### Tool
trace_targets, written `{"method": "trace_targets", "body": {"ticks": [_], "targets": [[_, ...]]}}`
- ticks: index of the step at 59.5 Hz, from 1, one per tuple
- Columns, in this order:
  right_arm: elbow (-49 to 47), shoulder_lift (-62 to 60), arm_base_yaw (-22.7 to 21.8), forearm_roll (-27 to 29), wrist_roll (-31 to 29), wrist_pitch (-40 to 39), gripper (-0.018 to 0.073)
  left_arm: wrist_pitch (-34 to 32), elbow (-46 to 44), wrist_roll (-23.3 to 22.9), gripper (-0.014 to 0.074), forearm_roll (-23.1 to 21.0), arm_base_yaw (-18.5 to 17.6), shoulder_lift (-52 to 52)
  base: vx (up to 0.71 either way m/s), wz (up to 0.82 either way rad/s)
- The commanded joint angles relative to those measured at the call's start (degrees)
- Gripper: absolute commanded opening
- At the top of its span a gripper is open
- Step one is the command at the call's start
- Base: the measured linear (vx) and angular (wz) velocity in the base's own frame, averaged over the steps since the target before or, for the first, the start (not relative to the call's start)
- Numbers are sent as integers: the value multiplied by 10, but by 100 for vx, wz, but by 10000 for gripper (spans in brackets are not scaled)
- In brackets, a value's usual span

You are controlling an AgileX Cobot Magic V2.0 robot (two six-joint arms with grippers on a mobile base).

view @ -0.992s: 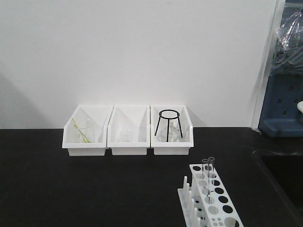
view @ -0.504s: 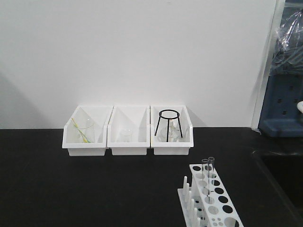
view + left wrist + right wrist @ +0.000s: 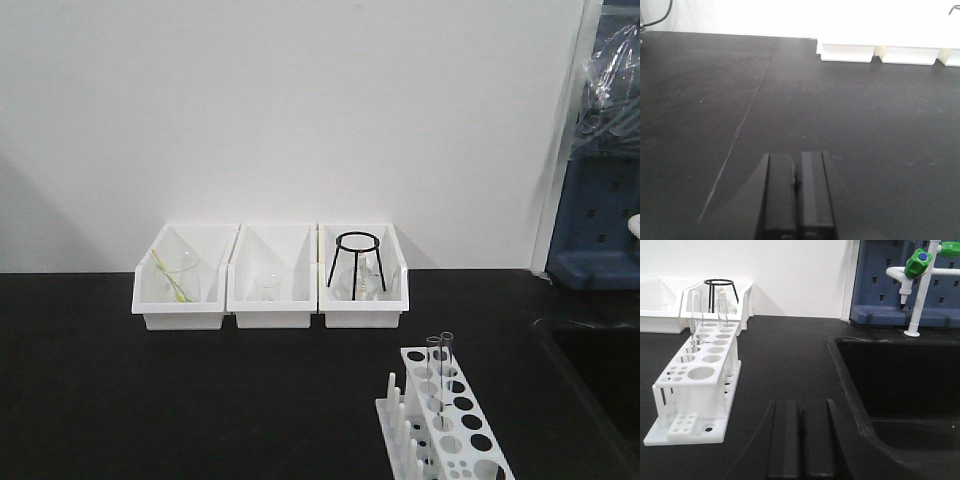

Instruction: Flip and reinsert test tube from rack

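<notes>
You have a matte black bench (image 3: 150,400) in front of you, faintly scuffed, with a thin seam line running across it in the left wrist view. Behind it stands a plain white wall (image 3: 300,110).

At the left, the left gripper (image 3: 796,197) hangs low over bare bench, its flat black fingers pressed together with nothing between them.

Against the wall sit three white plastic bins (image 3: 268,275) in a row, touching side by side, each with a sloped front. The left one holds a clear beaker (image 3: 180,280) with a yellow-green stick in it, the middle one small clear glassware, and the right one a black wire tripod (image 3: 357,260) with a round ring top.

Nearer you and to the right stands the rack (image 3: 450,425), white plastic, its top plate pierced with round holes of several sizes and a row of upright pegs along its left side. Two slim clear glass tubes stand upright in its far end, side by side, rising above the plate with open rims up. The tube (image 3: 722,330) on the right in the right wrist view is nearest the sink; the other (image 3: 696,320) stands just beside it.

The right gripper (image 3: 801,437) is also closed and empty, right of the rack and apart from it.

Further right, a deep black sink (image 3: 900,385) is sunk into the bench, with a white tap (image 3: 915,285) bearing a green knob and a blue pegboard (image 3: 900,280) behind.
</notes>
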Motion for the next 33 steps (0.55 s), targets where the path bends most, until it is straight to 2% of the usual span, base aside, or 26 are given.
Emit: {"method": "trace_targets", "body": {"ticks": [1,33], "targets": [[0,-6,-3,0,0,-45,-12,-50,1,0,-6,-2,-4,-7,0,0],[0,-6,-3,0,0,-45,-12,-50,1,0,-6,-2,-4,-7,0,0]]}}
